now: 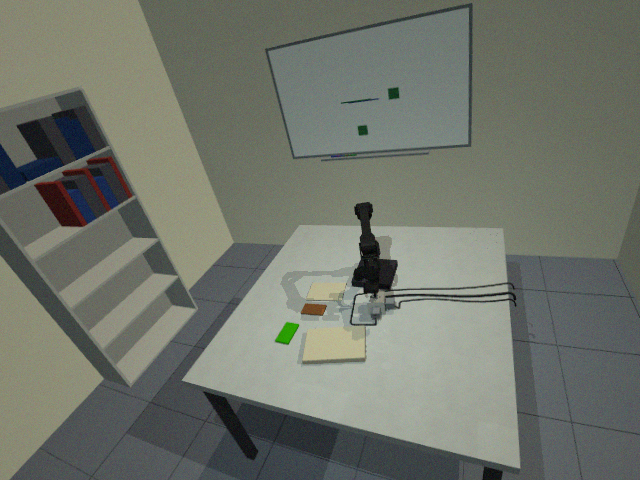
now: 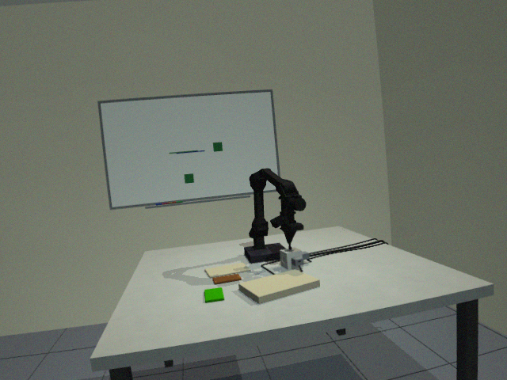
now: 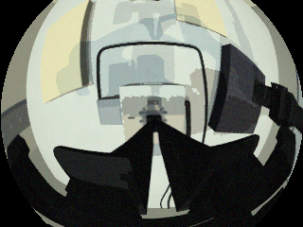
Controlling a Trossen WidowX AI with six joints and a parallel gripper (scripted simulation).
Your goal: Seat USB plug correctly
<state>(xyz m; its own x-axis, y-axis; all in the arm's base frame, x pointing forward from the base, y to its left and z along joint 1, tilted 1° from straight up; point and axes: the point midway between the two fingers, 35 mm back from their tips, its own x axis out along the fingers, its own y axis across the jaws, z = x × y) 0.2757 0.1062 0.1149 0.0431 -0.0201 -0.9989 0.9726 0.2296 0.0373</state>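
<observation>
The pale power cube (image 1: 381, 298) (image 2: 286, 259) (image 3: 176, 91) stands on the table in front of the arm's base. My gripper (image 1: 373, 295) (image 2: 290, 248) (image 3: 154, 127) points straight down at the cube's top, its fingertips just above the top face. It is shut on the small grey USB plug (image 3: 153, 112), which is mostly hidden by the fingertips in the wrist view. The socket under the plug is hidden, so the plug's depth and which way round it sits cannot be told. Grey plugs (image 1: 375, 312) (image 2: 298, 261) (image 3: 110, 113) stick out of the cube's sides.
Black cables (image 1: 444, 295) (image 2: 348, 248) run from the cube to the table's right edge; one loops around its left side. A large cream slab (image 1: 333, 345) (image 2: 278, 285) (image 3: 66, 57), a thinner one (image 1: 325, 291) (image 2: 223, 270), an orange block (image 1: 313, 309) (image 2: 226, 279) and a green block (image 1: 286, 333) (image 2: 213, 294) lie nearby.
</observation>
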